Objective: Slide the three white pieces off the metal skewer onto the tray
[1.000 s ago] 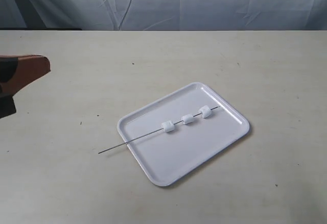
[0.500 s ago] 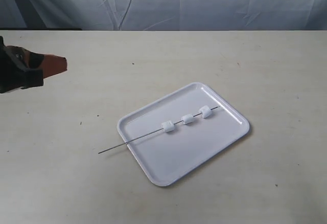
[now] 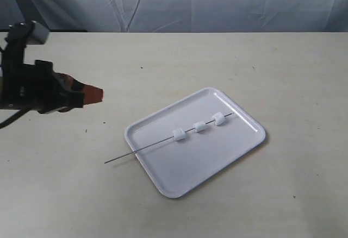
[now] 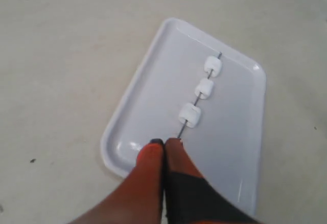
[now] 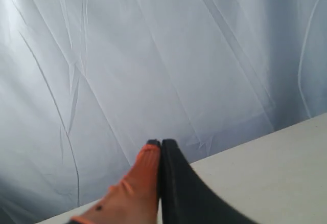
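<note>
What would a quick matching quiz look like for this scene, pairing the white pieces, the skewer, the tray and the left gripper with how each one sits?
Things:
1. three white pieces
2. metal skewer
3. tray
4. left gripper

States:
A. shut, holding nothing, off to one side
B. lying flat on the table
C. threaded in a row
D. one end poking out past a rim

Pairs: 1-C, 2-D, 3-B, 4-A

White pieces (image 3: 199,126), grey skewer (image 3: 147,146), white tray (image 3: 185,167), orange-black left end effector (image 3: 99,94)
</note>
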Controlling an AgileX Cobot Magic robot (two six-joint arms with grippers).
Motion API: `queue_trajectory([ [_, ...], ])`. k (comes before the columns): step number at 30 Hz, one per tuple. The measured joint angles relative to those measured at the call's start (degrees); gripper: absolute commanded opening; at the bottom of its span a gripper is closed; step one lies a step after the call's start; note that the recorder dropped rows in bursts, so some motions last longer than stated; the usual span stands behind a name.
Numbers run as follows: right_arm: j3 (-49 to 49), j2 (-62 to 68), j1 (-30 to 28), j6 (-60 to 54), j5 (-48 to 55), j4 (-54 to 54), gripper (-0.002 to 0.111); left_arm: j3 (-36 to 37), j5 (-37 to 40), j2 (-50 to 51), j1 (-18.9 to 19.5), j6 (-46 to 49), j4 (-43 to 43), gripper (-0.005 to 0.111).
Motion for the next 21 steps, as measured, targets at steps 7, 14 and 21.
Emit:
queue_trajectory([
  [7, 0.0, 0.0, 0.0, 0.2, 1.24, 1.84, -0.001, -2.5, 4.26, 2.98, -8.67, -0.02, 0.0, 0.019],
  [14, 0.0, 0.0, 0.0, 0.33, 2.37, 6.53, -0.001, -2.98, 4.51, 4.12, -9.62, -0.22, 0.0, 0.037],
  [21, 0.0, 0.0, 0.0, 0.33, 6.42, 7.48, -0.001, -5.67, 8.34, 10.51, -15.64, -0.27, 0.0, 0.037],
])
